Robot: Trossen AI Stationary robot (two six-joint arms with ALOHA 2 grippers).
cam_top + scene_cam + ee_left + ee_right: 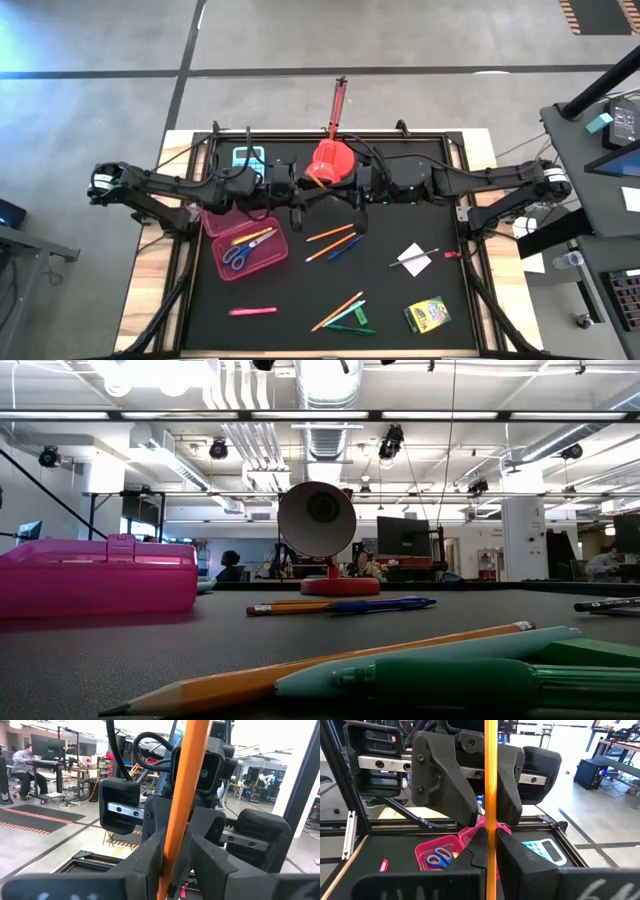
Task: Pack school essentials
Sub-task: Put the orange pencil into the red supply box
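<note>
Desk (390,300): black mat, both arms stretched in from the sides and meeting above its far middle.

Left claw (297,192) and right claw (357,190) face each other in the air, near the red desk lamp (331,160). Each is closed on the same orange pencil (318,183), one end apiece; in the left wrist view the pencil (182,795) runs up between the fingers (145,865), and the right wrist view shows the same with its own fingers (520,860) pinched on the shaft (490,780).

Pink box (243,248), open, sits on the left part of the desk under the left arm. Inside: blue-handled scissors (236,257) and a yellow highlighter (252,238).

Light-blue calculator (249,156) lies at the far left edge of the mat.

Crayon box (427,314) lies near the front right corner.

White square (415,259) lies right of centre with a thin pen across it.

Loose on the mat:
- two orange pencils (331,240) with a blue pen (346,247), centre, just right of the pink box;
- orange pencil (337,311) crossing green pens (348,322), front centre;
- pink highlighter (252,311), front left, apart from the rest.

Low view: pencil and green pens (440,680) fill the foreground, pink box (97,575) at left.
</note>
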